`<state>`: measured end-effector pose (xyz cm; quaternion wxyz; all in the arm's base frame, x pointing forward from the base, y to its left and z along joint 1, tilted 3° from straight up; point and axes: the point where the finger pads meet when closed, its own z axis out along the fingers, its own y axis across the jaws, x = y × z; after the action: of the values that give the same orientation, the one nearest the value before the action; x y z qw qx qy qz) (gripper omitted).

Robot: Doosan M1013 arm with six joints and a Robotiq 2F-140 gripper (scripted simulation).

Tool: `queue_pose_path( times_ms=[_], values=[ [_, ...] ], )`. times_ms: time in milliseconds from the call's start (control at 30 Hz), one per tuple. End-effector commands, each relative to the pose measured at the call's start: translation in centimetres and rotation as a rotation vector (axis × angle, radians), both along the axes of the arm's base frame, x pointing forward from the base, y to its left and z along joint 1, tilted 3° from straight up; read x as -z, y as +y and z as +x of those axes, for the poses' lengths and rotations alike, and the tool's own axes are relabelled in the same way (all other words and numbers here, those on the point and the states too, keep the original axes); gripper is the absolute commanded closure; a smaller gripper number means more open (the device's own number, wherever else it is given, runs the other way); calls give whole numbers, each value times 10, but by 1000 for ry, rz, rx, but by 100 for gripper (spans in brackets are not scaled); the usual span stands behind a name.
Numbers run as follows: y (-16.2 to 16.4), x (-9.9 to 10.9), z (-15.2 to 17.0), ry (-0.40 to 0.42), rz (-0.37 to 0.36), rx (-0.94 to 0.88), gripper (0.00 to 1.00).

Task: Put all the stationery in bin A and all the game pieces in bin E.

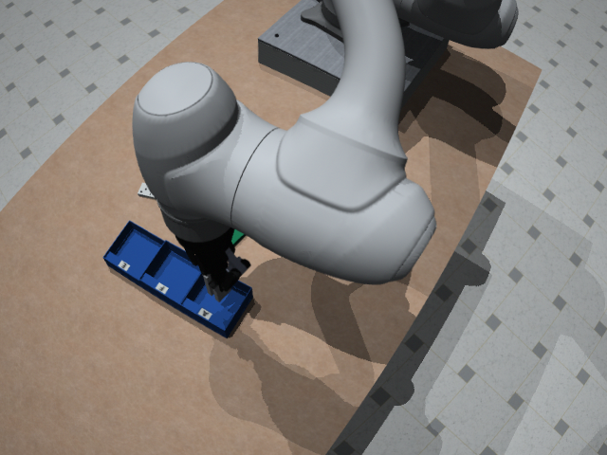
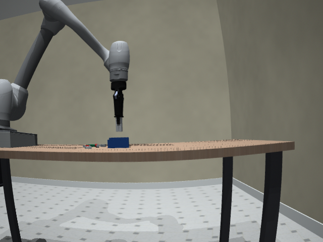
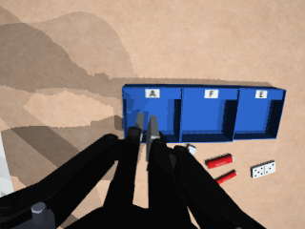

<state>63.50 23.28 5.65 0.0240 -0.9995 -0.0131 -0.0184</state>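
Note:
A blue bin (image 1: 178, 279) with three compartments lies on the table; in the wrist view they are marked A (image 3: 152, 114), F (image 3: 210, 114) and E (image 3: 261, 114). My gripper (image 3: 145, 124) hangs just above compartment A, with the fingers slightly open and pointing down. I see nothing between the grey fingertips. It also shows in the side view (image 2: 119, 127), just over the bin (image 2: 118, 142). Beside the bin lie two red pieces (image 3: 219, 160), a white domino (image 3: 262, 168) and a small white thing (image 3: 191, 148).
A green thing (image 1: 237, 237) peeks out from under the arm behind the bin. The domino also shows at the arm's left edge (image 1: 143, 191). The robot base (image 1: 303, 48) stands at the table's far end.

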Motion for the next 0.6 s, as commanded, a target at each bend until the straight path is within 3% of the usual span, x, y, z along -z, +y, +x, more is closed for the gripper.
queue_pose_path(
  times_ms=[0, 400, 467, 567],
  values=[
    [0, -2, 0, 0, 0, 0, 95],
    [-5, -102, -4, 0, 0, 0, 95],
    [-5, -102, -4, 0, 0, 0, 95],
    [-6, -120, -4, 0, 0, 0, 95]
  ],
)
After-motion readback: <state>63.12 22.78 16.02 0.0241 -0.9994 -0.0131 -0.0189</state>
